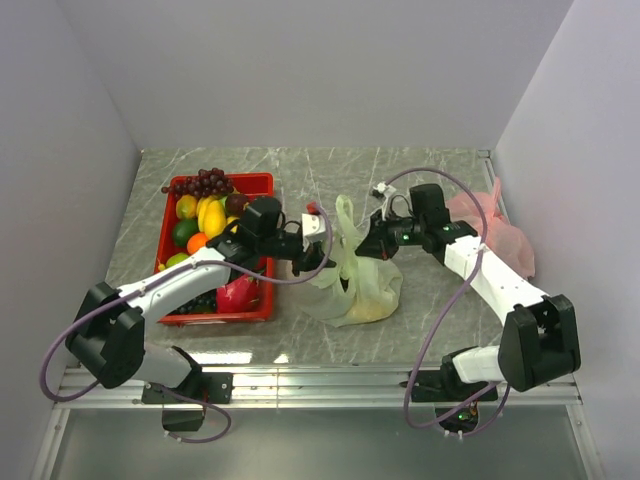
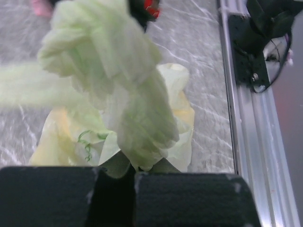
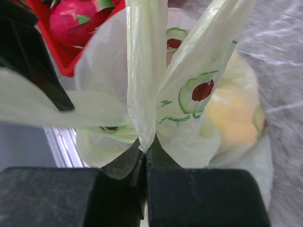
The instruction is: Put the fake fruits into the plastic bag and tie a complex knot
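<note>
Currently both sets of jaws are recorded as fully shut on bag film. The left gripper (image 2: 116,176) is clamped on a pale-green handle strand of the plastic bag (image 1: 355,292), which is slumped on the table (image 1: 420,170) between the two arms, just right of the red basket (image 1: 256,181). The right gripper (image 3: 146,160) is pinched on the other handle, where two printed folds meet. One yellow fruit (image 3: 232,113) is seen through the bag wall; other contents cannot be made out. Most fake fruits (image 1: 205,215), the dragon fruit (image 3: 73,21) among them, lie in the basket, so loading is judged partial. A bunched twist (image 2: 94,52) of handle film above the left pads is taken as the knot under formation; its tightness cannot be told. Further wraps and pulling tight are judged outstanding.
</note>
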### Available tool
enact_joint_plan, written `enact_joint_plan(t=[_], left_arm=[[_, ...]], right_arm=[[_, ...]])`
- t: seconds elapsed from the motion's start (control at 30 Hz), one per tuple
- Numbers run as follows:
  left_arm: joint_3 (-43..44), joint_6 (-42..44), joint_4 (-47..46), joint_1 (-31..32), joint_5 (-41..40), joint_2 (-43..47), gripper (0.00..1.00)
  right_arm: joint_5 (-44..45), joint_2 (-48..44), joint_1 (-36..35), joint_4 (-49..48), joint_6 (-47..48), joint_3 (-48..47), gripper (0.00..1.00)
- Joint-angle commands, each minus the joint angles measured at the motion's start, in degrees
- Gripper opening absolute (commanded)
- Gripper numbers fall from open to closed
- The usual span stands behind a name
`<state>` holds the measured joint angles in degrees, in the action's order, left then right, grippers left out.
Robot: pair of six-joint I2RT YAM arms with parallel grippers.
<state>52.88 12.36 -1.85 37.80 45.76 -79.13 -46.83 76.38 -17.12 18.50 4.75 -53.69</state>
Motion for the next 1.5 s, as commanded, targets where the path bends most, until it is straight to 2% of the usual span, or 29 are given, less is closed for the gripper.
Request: enact_joint_plan(t=[0.0,0.1,0.23,0.27,0.37,0.4,0.43,0.53,0.6,0.8,1.07,1.17,1.3,1.37,1.47], left_arm=[[6.16,10.91,7.37,1.84,4.25,-1.90,0.01],[6.97,11.72,8.26,2.10,4.86,-2.78,0.01],[5.57,12.34,8.79,2.19,5.48,-2.17,0.01],[5.13,12.16,8.62,2.19,5.40,-1.47,0.01],[4.42,12.34,8.96,2.19,5.57,-1.11,0.01],[4.51,12.08,9.23,2.19,5.57,-1.29,0.00],[4.77,12.16,9.66,2.10,5.74,-1.55,0.00],[5.47,12.34,10.46,2.19,6.01,-1.99,0.01],[6.26,12.86,10.98,2.19,6.01,-2.51,0.01],[9.87,13.04,12.65,2.10,5.57,-5.15,0.01],[12.24,13.57,13.62,2.10,4.96,-7.44,0.01],[12.94,13.48,13.89,2.10,4.43,-8.14,0.01],[13.39,13.57,14.15,2.10,3.90,-8.14,0.01],[13.39,13.39,14.06,2.19,3.55,-8.23,0.01],[13.04,11.56,12.75,2.01,3.20,-8.06,0.00]], right_arm=[[-3.35,1.93,-2.73,2.32,4.89,-4.05,0.00],[-5.11,3.16,-2.83,6.01,6.76,-4.93,0.04],[-4.85,-0.25,-0.02,6.11,6.76,-4.06,0.38],[-4.94,-1.05,0.86,6.28,6.93,-3.88,0.55],[-5.55,-2.29,4.28,9.61,9.91,-4.40,0.76],[-6.95,-1.77,5.34,13.02,12.36,-6.06,0.77],[-7.66,-1.32,7.44,15.05,13.86,-7.21,0.87],[-9.95,0.78,10.43,23.14,19.75,-11.95,0.93],[-10.82,2.27,10.97,25.34,23.43,-13.10,0.94],[-16.44,10.08,10.71,21.75,20.13,-14.85,0.96],[-23.47,16.34,8.51,20.07,21.86,-17.05,0.97],[-26.20,20.38,7.90,26.39,26.68,-20.73,0.97],[-29.28,23.55,6.76,41.57,36.98,-24.44,0.98],[-29.64,23.90,6.40,44.77,41.28,-24.62,0.98],[-28.67,22.86,6.40,44.79,41.83,-22.78,0.98]])
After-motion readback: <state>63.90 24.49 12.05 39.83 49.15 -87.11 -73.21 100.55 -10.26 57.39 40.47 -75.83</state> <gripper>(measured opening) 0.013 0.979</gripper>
